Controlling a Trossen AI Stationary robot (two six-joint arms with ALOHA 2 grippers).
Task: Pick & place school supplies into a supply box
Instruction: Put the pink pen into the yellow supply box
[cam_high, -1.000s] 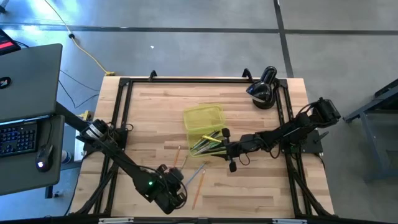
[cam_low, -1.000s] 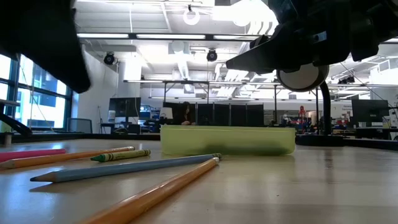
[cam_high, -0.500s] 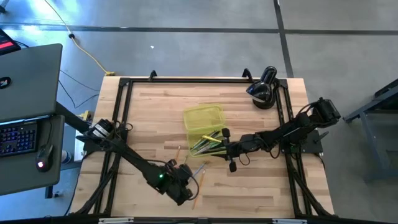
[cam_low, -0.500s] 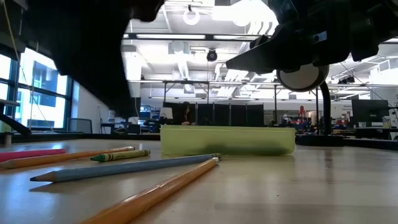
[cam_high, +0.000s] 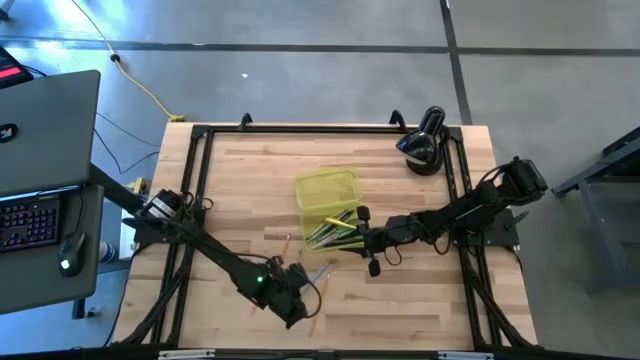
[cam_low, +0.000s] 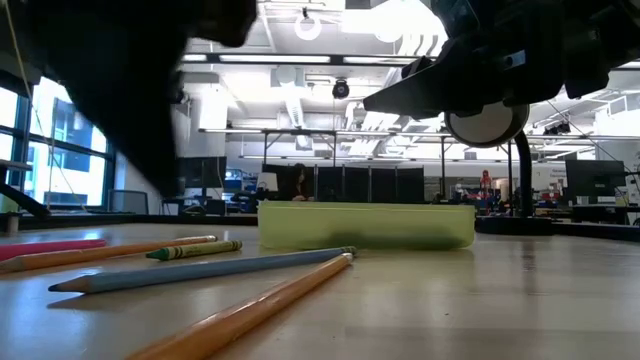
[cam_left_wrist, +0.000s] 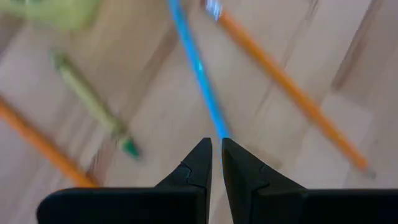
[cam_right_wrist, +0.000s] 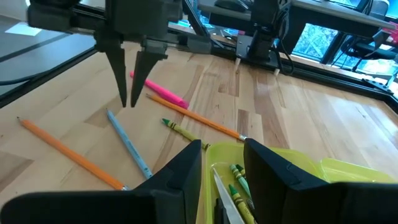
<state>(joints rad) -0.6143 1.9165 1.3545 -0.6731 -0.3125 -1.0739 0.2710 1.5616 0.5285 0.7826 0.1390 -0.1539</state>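
The yellow-green supply box (cam_high: 326, 190) (cam_low: 365, 225) lies mid-table, with several pens and green crayons (cam_right_wrist: 239, 177) in its near end. On the wood near it lie a grey-blue pencil (cam_left_wrist: 199, 68) (cam_right_wrist: 127, 146), two orange pencils (cam_left_wrist: 292, 93) (cam_right_wrist: 199, 121), a green crayon (cam_left_wrist: 93, 102) and a pink pen (cam_right_wrist: 158, 89). My left gripper (cam_left_wrist: 214, 144) (cam_right_wrist: 127, 104) points down just above the blue pencil's end with only a thin slit between its fingers, holding nothing. My right gripper (cam_right_wrist: 222, 152) (cam_high: 352, 228) hangs open over the box's near end.
A black rounded device (cam_high: 420, 140) stands at the far right corner. A black frame (cam_high: 200, 180) runs along the table's edges. A laptop (cam_high: 45, 130) sits off the table's left side. Bare wood lies near and right of the pencils.
My left arm has moved only a little, staying over the loose pencils, and is still moving above the blue pencil's end. The pencils and the box have not moved.
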